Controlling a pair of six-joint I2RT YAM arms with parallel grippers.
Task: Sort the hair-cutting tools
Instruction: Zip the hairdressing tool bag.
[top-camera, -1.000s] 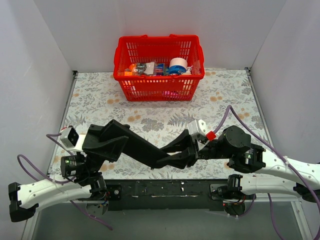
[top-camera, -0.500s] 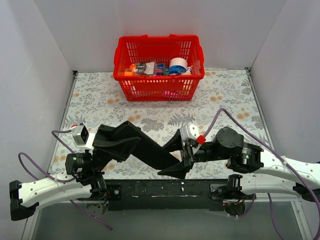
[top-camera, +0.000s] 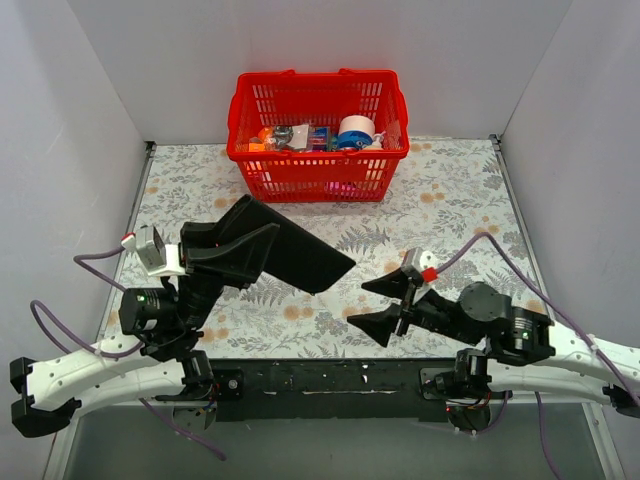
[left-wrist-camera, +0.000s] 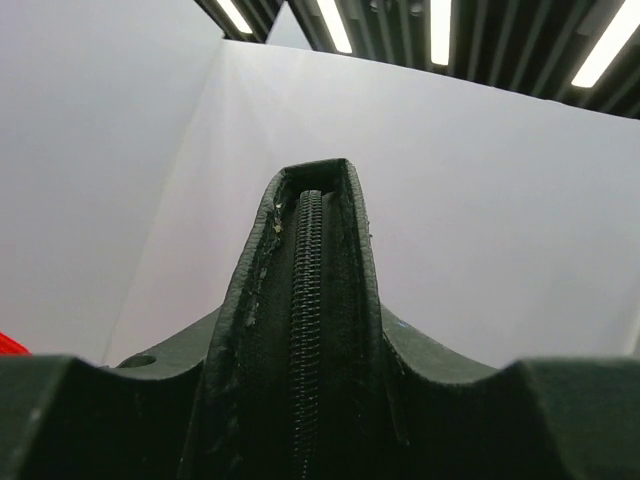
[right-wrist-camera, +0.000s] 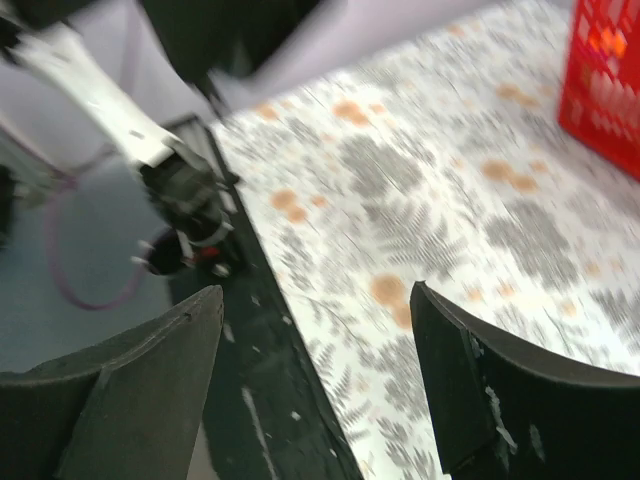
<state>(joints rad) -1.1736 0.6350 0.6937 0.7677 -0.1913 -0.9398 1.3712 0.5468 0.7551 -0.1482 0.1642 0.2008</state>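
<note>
My left gripper (top-camera: 228, 245) is shut on the large flat black pouch (top-camera: 295, 255) and holds it lifted above the left half of the table, its free end pointing right. In the left wrist view the pouch's zipper edge (left-wrist-camera: 305, 330) runs straight up between my fingers. My right gripper (top-camera: 378, 303) is open and empty, well above the front half of the table, right of centre; in the right wrist view (right-wrist-camera: 315, 320) only the floral cloth shows between its fingers. The scissors with pale blue loops and the slim black stick are out of view.
A red plastic basket (top-camera: 318, 170) with tape and several small items stands at the back centre. The floral tablecloth (top-camera: 450, 210) covers the table between white walls. A black mounting rail (top-camera: 330, 380) runs along the near edge.
My right gripper let go of the pouch, opened and drew back to the right. My left gripper moved the pouch a little toward the back of the table, so it now hangs from the left gripper alone.
</note>
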